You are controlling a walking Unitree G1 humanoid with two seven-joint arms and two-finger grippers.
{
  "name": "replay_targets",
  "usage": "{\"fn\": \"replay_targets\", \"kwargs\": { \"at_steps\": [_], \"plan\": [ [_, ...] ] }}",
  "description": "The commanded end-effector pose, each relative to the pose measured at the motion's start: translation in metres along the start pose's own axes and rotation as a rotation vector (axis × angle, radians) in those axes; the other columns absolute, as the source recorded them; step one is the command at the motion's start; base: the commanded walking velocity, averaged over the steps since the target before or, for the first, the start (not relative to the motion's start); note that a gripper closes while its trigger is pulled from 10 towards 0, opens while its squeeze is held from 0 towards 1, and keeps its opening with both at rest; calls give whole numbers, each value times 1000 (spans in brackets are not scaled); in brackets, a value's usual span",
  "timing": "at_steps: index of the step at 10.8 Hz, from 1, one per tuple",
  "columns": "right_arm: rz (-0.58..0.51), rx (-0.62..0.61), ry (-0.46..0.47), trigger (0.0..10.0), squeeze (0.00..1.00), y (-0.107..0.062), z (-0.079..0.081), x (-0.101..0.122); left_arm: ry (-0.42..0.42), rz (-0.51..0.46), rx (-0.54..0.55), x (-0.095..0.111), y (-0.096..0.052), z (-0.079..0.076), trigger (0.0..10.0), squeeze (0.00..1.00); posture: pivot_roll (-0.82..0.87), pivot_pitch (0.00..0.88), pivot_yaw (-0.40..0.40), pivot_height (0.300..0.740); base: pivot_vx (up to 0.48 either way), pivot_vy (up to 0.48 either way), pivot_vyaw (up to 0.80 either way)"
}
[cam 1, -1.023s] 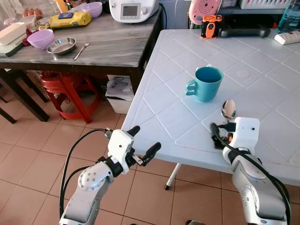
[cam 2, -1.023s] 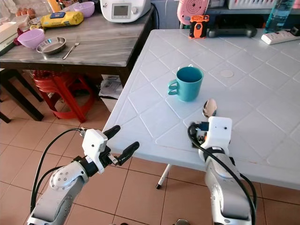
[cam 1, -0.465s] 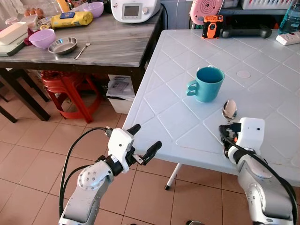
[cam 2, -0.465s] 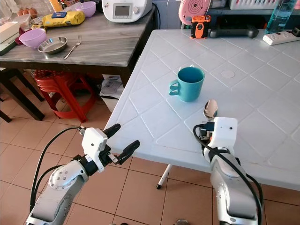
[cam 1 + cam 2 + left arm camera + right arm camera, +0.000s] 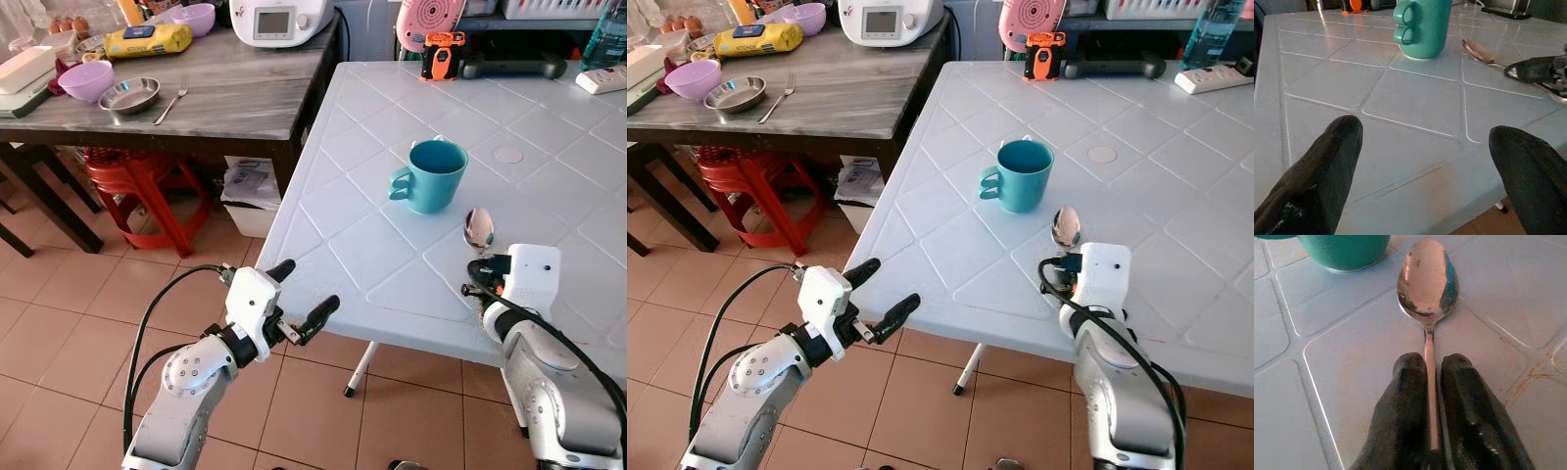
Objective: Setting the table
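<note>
While pinched — spoon (image 5: 1427,298) between fingers (image 5: 1405,416)

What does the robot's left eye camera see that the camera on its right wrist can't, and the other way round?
The left eye view takes in the whole room: the left gripper open off the white table's edge, the dark side table with a purple bowl and metal dish. The right wrist view gets close: two black fingers pinching the handle, with brown stains on the tabletop. Both see the spoon lying just beside the teal mug.
</note>
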State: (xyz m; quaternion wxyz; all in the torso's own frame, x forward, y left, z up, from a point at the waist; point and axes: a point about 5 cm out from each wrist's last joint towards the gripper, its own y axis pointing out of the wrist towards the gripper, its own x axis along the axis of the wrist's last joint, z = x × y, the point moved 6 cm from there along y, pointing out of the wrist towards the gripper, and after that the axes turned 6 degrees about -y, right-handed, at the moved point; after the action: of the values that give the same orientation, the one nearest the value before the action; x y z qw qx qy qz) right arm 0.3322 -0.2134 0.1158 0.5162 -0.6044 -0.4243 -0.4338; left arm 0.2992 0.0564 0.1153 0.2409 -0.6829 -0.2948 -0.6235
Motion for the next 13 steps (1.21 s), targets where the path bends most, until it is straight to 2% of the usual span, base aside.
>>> {"fn": "replay_targets", "kwargs": {
  "at_steps": [1, 4, 7, 8, 11, 12, 13],
  "plan": [
    [121, 23, 19, 0, 0, -1, 6, -30, -4, 12, -15, -1, -3, -1, 10000, 0, -95, 149, 129, 740, 0, 0, 0],
    [127, 29, 18, 0, 0, -1, 7, -32, -20, 24, -75, -1, -6, -9, 10000, 0, -98, 149, 128, 740, 0, 0, 0],
    [126, 28, 21, 0, 0, -1, 8, -32, -24, 32, -84, -2, -7, -9, 10000, 0, -97, 149, 129, 740, 0, 0, 0],
    [68, 18, 45, 0, 0, 0, 9, -20, -10, 24, -70, 0, -7, -7, 10000, 0, -95, 148, 129, 740, 0, 0, 0],
    [-192, -47, 152, 0, 0, -5, 10, 42, 9, 12, -21, 3, -4, 3, 10000, 0, -95, 142, 128, 740, 0, 0, 0],
    [-300, -70, 173, 2549, 0, -11, 9, 65, 24, -7, 80, 7, -2, 21, 10000, 0, -95, 137, 127, 740, 0, 0, 0],
    [-356, -101, 165, 4824, 0, -15, 6, 77, 41, -7, 193, 7, -3, 40, 10000, 0, -94, 135, 126, 740, 0, 0, 0]
  ]
}}
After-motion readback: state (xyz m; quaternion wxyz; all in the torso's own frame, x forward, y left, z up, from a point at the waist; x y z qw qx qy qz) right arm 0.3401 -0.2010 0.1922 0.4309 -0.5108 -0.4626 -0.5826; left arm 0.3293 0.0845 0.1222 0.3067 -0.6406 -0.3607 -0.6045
